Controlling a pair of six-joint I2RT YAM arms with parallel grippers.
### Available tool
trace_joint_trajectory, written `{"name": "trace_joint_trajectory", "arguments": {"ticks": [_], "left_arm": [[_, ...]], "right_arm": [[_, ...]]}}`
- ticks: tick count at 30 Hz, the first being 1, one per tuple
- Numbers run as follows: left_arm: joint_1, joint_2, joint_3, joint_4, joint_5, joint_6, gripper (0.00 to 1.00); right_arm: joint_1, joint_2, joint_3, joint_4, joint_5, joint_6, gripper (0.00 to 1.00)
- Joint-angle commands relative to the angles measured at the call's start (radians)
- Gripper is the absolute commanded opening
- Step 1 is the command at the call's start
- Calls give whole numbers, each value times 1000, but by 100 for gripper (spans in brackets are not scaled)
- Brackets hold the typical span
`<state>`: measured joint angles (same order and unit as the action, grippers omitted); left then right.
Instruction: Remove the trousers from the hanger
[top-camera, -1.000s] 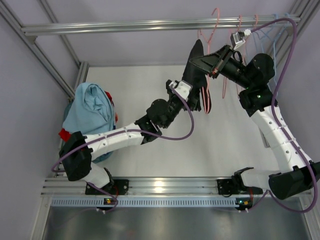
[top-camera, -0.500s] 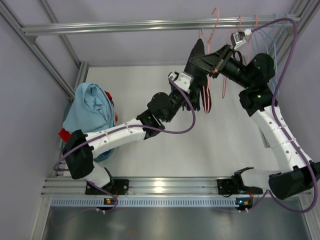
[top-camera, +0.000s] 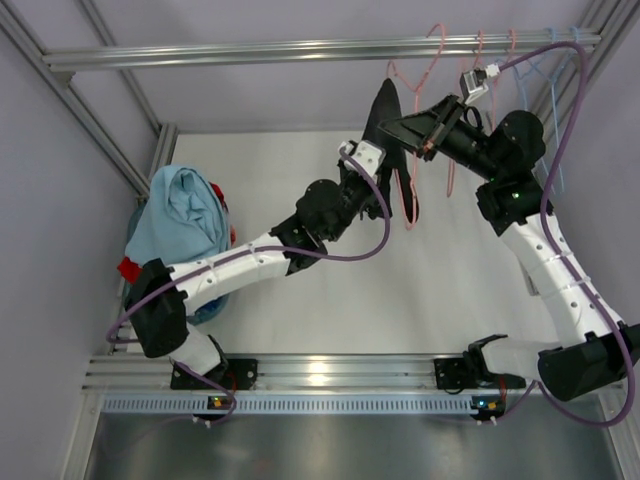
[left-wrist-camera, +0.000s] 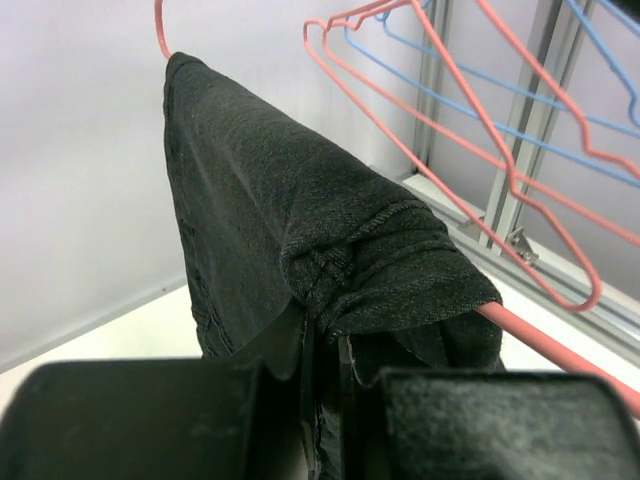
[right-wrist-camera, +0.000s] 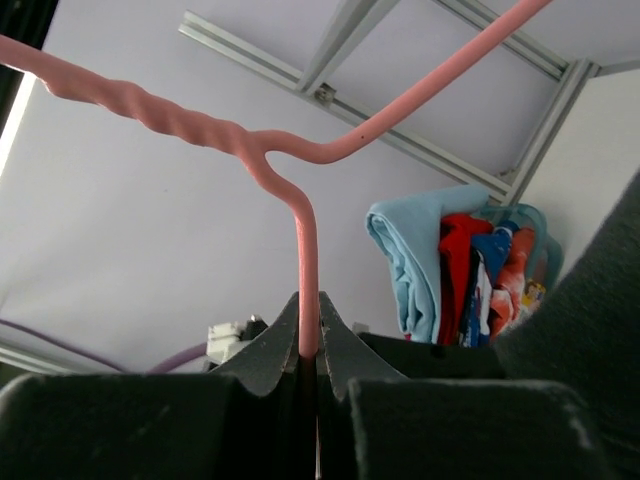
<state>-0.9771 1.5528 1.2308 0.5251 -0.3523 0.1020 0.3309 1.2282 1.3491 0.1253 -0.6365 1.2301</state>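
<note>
Black trousers (left-wrist-camera: 300, 230) in left gripper (left-wrist-camera: 325, 400) (hanger (right-wrist-camera: 300, 180) in right gripper (right-wrist-camera: 308, 350))

Enclosure: pale lilac walls (top-camera: 60, 200) on all visible sides; white table (top-camera: 400, 320); aluminium crossbar (top-camera: 250, 51) overhead (diagonal struts at both corners); slotted aluminium rail (top-camera: 320, 375) along near edge

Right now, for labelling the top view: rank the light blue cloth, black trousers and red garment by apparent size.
1. light blue cloth
2. black trousers, though nearer the camera
3. red garment, mostly covered
</note>
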Motion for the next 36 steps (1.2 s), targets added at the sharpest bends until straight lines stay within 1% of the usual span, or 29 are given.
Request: {"name": "trace_joint_trajectory", "arguments": {"ticks": [1, 2, 3, 8, 10, 15, 21, 24, 26, 29, 30, 34, 36], "left_arm": [[29, -85, 41, -27, 18, -13, 0], [28, -98, 42, -30, 30, -15, 0], [29, -127, 45, -36, 41, -24, 0], [26, -210, 70, -106, 105, -88, 0], [20, -249, 73, -109, 90, -87, 0], [17, -315, 107, -184, 64, -94, 0], [17, -362, 212, -273, 26, -99, 0], [20, -370, 318, -304, 13, -96, 0], [23, -362, 363, -312, 22, -87, 0], [51, -350, 438, -315, 41, -99, 0], [67, -349, 467, -313, 45, -99, 0], [115, -352, 507, -315, 68, -99, 0], [167, -365, 504, -315, 73, -97, 0]], "right_arm": [[7, -101, -7, 136, 17, -93, 0], [8, -101, -19, 119, 24, -131, 0], [8, -104, -48, 82, 37, -141, 0], [7, -104, -137, 28, 64, -172, 0], [8, -101, -157, 8, 78, -178, 0], [8, -104, -172, -41, 104, -233, 0], [8, -119, -202, -104, 121, -264, 0], [7, -133, -212, -122, 126, -284, 0], [7, -139, -218, -122, 127, -305, 0], [8, -147, -225, -122, 132, -336, 0], [8, -150, -223, -151, 135, -343, 0], [8, -160, -219, -171, 130, -363, 0], [8, -165, -211, -173, 126, -369, 0]]}}
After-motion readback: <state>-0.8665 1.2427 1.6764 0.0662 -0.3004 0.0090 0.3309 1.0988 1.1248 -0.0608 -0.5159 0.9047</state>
